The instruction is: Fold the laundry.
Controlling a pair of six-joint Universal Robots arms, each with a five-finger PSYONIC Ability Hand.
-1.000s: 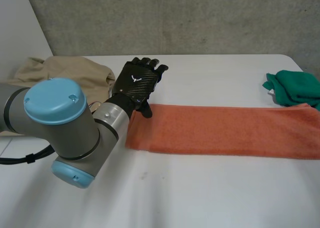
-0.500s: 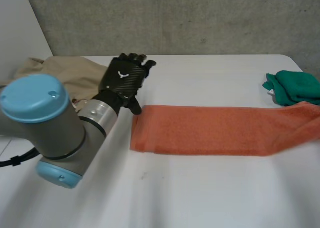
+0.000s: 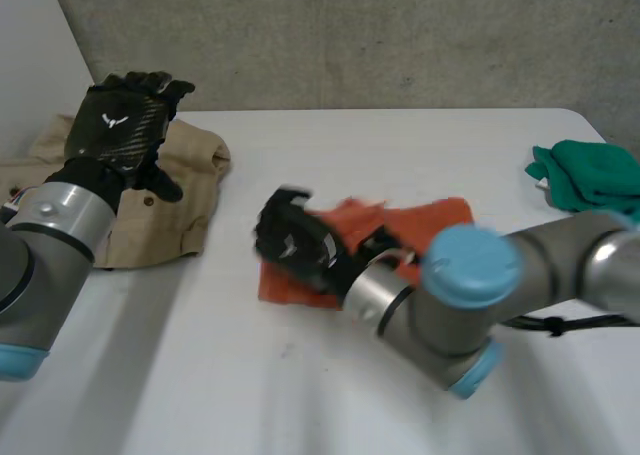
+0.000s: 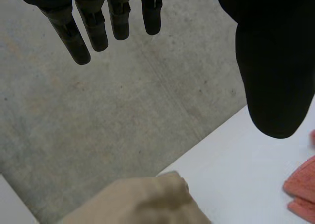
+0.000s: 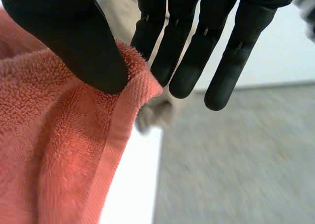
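The right hand (image 3: 295, 245) grips one end of the orange terry towel (image 3: 440, 217). In its own wrist view the thumb (image 5: 69, 37) pinches the hemmed edge of the towel (image 5: 59, 150) against the nearest of the straight fingers (image 5: 170, 42). The cloth hangs away under the palm.

From the head view, that held end sits low over the white table (image 3: 300, 395), above another layer of orange cloth under the fingertips. The towel bunches back along the forearm, so it looks doubled over lengthwise. That fold seems close to finished but is not laid flat or let go.

The left hand (image 3: 120, 125) is raised, its fingers (image 4: 78, 37) straight and spread, grasping nothing. It hovers above the beige buttoned garment (image 3: 175, 195), which lies rumpled below its palm and well apart from the right hand.

A crumpled green cloth (image 3: 590, 175) lies beyond the right arm's elbow, untouched.

Left to do, by my judgement: set down and smooth this fold, perhaps fold the towel again, then fold the other two pieces.
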